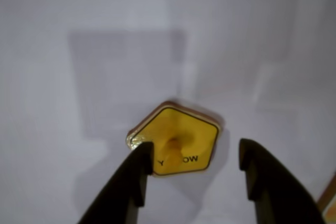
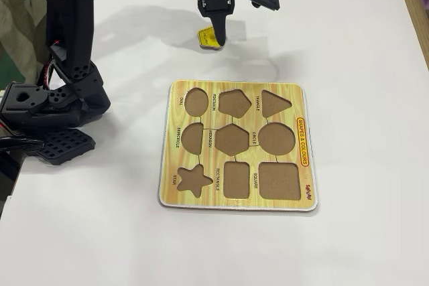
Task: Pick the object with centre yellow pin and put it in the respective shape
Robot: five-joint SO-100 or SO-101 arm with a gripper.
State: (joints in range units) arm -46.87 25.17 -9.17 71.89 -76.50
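Reaching for the yellow pentagon, grab not made yet

The yellow pentagon piece (image 1: 176, 141) lies flat on the white surface (image 2: 348, 38), well apart from the puzzle board (image 2: 236, 202) and beyond its top edge in the fixed view. The gripper (image 1: 197, 161) is part open right over it: in the wrist view one finger sits at the piece's left corner and the other is off to the right with a clear gap, so nothing is held. The little knob (image 1: 173, 148) in the middle of the piece is roughly between the fingers, a bit closer to the left one. I'd say we're at the pick-up step. Next it probably needs to drop a touch, centre on the knob and close, then carry the piece over to the pentagon hole (image 2: 234, 103) in the board's top row, between the oval and triangle holes, and turn it to match.
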